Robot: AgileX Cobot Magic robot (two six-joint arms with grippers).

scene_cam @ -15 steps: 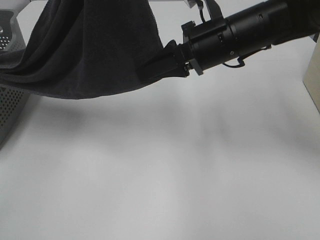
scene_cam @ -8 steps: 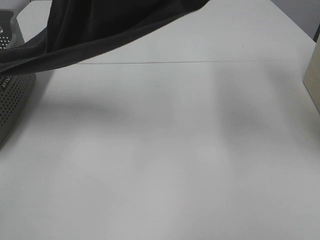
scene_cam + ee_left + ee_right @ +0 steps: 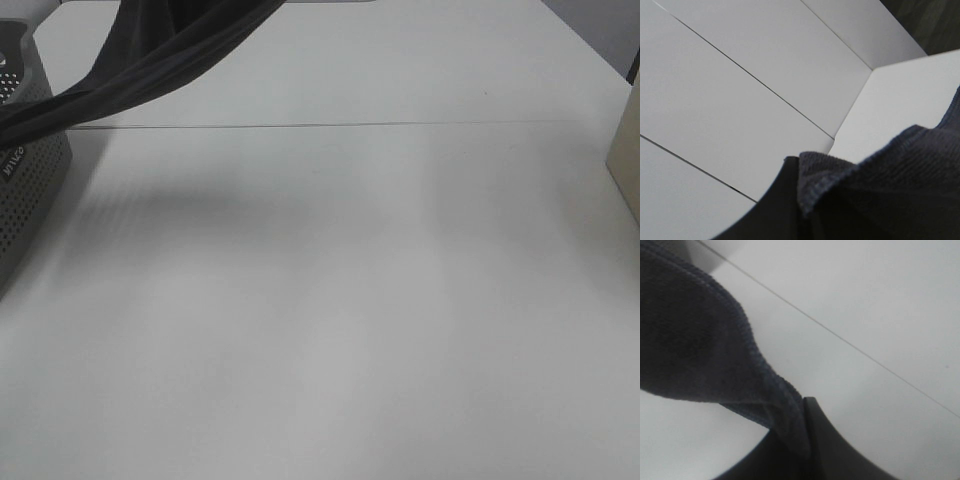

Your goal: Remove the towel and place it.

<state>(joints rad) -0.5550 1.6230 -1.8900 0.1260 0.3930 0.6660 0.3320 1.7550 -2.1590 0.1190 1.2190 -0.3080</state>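
The dark towel (image 3: 150, 55) hangs as a stretched strip from the top edge of the exterior high view down to the grey perforated basket (image 3: 25, 190) at the far left, its lower end still lying over the basket's rim. Both arms are above that view and out of sight in it. In the left wrist view, my left gripper (image 3: 799, 200) is shut on a hemmed edge of the towel (image 3: 880, 185). Seen from the right wrist, the right gripper (image 3: 805, 440) is shut on another hemmed edge of the towel (image 3: 690, 340).
The white table (image 3: 340, 300) has a thin seam line running across it. A beige box (image 3: 628, 150) stands at the right edge. The basket occupies the left edge.
The right arm has risen out of the top of the exterior view. The towel went up with it, shrinking from a broad sagging sheet to a narrow strip.
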